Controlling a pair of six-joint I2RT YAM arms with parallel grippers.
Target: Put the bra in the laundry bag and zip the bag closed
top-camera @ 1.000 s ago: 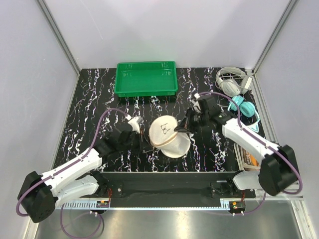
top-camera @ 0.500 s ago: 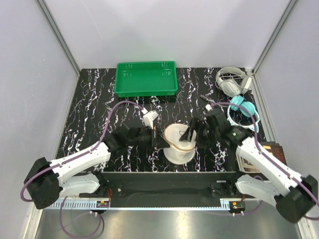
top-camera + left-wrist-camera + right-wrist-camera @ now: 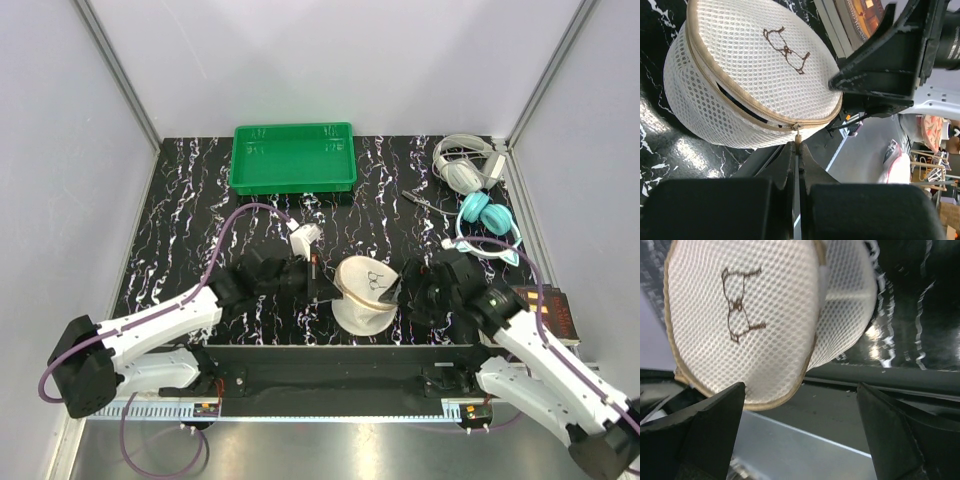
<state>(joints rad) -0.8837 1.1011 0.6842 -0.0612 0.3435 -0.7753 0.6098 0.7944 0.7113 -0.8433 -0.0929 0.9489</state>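
Observation:
The laundry bag [image 3: 364,291], a cream round mesh pouch with a small dark mark on its lid, lies tilted near the table's front edge. My left gripper [image 3: 321,284] is at its left side, shut on the zipper pull [image 3: 798,136]. In the left wrist view the zipper [image 3: 747,111] is part open, with a dark slit behind it. My right gripper [image 3: 403,291] stands open just right of the bag [image 3: 760,315], fingers [image 3: 715,425] wide apart and holding nothing. The bra is hidden.
A green tray [image 3: 293,158] stands at the back middle. White headphones [image 3: 461,166] and teal headphones [image 3: 487,215] lie at the back right. A flat printed item [image 3: 548,310] sits at the right edge. The black front rail [image 3: 330,360] runs just below the bag.
My right gripper has opened, let go of the bag and drawn back toward the near right. The left gripper moved right with the zipper pull, and the bag shifted right.

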